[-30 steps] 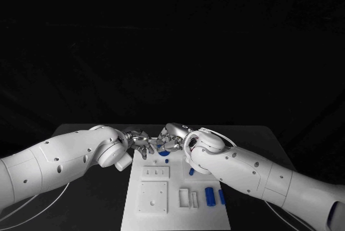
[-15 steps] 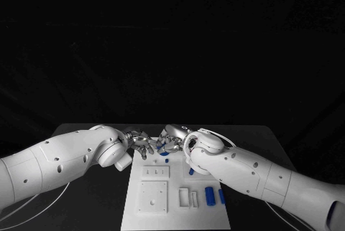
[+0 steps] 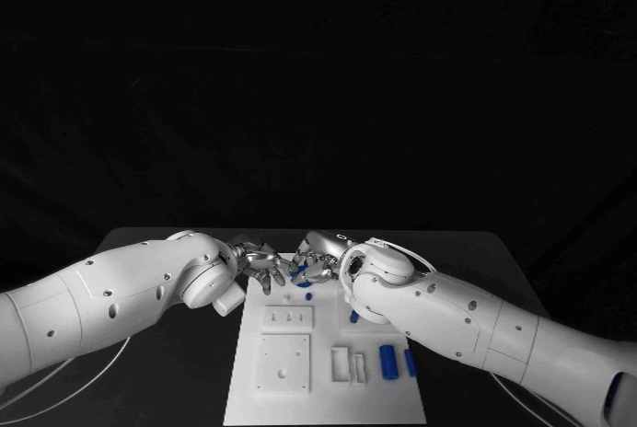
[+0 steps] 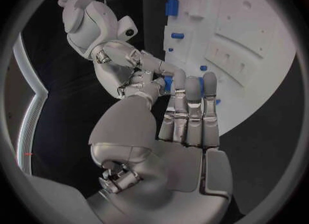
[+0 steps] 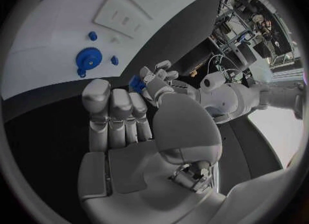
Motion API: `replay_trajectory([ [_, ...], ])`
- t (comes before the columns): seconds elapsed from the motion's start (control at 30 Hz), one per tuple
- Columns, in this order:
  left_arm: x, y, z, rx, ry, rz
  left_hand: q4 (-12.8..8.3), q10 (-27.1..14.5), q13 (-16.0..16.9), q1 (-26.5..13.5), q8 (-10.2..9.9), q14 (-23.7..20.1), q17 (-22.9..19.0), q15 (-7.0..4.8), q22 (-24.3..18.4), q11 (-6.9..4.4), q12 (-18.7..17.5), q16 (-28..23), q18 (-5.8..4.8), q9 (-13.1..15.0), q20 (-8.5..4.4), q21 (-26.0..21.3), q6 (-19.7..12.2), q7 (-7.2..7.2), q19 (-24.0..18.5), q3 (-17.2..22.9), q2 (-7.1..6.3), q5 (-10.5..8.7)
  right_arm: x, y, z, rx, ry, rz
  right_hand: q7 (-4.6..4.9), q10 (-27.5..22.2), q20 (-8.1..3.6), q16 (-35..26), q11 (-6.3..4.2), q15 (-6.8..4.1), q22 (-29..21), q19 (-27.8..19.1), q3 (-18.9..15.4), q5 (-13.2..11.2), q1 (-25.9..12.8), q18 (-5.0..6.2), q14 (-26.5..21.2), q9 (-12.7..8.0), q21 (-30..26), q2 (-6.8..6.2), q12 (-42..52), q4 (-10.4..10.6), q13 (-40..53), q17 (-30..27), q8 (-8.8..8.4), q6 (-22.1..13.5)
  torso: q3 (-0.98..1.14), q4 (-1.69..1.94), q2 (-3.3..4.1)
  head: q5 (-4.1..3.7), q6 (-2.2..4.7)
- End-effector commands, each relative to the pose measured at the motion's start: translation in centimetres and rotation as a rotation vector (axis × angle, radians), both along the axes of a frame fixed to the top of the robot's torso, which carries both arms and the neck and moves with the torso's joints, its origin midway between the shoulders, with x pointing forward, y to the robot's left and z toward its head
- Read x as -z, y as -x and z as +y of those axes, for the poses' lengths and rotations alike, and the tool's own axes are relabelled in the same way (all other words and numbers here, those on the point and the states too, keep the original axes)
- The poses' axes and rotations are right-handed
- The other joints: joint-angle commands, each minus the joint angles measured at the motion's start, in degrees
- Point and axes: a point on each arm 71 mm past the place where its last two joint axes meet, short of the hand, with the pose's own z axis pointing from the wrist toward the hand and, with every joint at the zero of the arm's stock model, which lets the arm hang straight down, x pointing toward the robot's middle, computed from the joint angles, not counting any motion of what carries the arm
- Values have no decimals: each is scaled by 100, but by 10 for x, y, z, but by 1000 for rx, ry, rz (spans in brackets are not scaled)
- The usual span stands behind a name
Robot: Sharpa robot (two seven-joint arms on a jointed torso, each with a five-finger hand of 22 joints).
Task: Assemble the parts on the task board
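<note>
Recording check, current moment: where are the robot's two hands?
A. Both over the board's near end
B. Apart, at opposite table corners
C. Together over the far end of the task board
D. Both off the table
C: in the head view the left hand and right hand meet at the far end of the task board.

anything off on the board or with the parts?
Nothing stands out. The board lies square and looks intact, with blue parts lying on it. The left hand and right hand meet over its far end around a small blue part; which one holds it is unclear.
</note>
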Motion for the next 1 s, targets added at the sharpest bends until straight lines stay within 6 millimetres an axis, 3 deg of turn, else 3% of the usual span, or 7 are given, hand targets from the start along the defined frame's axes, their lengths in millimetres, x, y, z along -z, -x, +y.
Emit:
replay_trajectory([
  [0.03,0,0,-2,12,6,9,-609,41,2,-60,7,-1,7,-34,26,9,-8,18,91,113,0,27,10,10,-37,697,-2,-9,1,0,1,-9,13,3,-6,-33,47,-35,10,26,553,328,-4,25,-32,28,10,8,-25,6,-1,27,-11,-7,23,26,2,2,-1,2,-5],
  [0.37,1,1,-1,10,2,15,-524,55,12,-207,3,19,14,-29,23,-6,1,19,67,82,19,4,13,-48,-36,623,-93,-135,2,0,1,-4,8,2,-7,-31,46,-41,8,25,553,331,-4,47,-34,29,11,9,-21,5,2,37,-15,-11,24,30,2,4,-2,-1,-17],
  [0.43,1,1,-2,10,1,18,-398,51,25,-307,1,24,13,-26,-27,-15,14,17,35,-55,28,-63,35,-98,-16,480,-124,-464,2,0,1,-4,7,1,-7,-31,46,-41,8,25,553,331,-4,47,-34,29,11,9,-21,5,2,37,-15,-11,24,30,1,3,-2,-1,-19],
  [0.57,2,1,-2,1,0,17,-205,36,54,-351,8,27,10,-28,-127,-15,42,10,-4,-390,18,-192,116,-115,65,267,-202,-599,1,0,1,-4,7,1,-8,-29,46,-39,7,23,553,332,-3,59,-35,30,13,9,-22,7,5,39,-14,-9,25,39,1,1,1,1,-27],
  [0.77,5,2,-3,-4,-7,24,-58,7,78,-512,17,18,-12,-23,-192,-10,59,-26,-31,-519,17,-286,162,-112,110,-11,-375,-571,1,0,2,-3,6,1,-10,-30,45,-40,6,23,553,331,-1,73,-32,30,12,9,-24,6,5,39,-16,-10,23,40,2,-2,2,-8,-33],
  [0.9,7,3,-4,4,-12,37,23,-13,96,-515,25,5,-22,-12,-222,2,74,-42,-38,-577,26,-339,160,-97,122,-302,-349,-295,1,0,2,-3,7,2,-10,-30,45,-40,6,23,553,331,-1,73,-32,30,12,9,-24,6,5,39,-16,-10,23,40,2,-1,3,-10,-39],
  [1.0,9,3,-4,9,-15,45,32,-39,96,-358,16,-6,-32,-6,-239,4,68,-54,-39,-656,31,-381,137,-91,136,-652,-201,-264,1,0,2,-3,7,2,-10,-30,45,-40,6,23,553,331,-1,73,-32,30,12,9,-24,6,5,39,-16,-10,23,40,3,1,3,-21,-43],
])
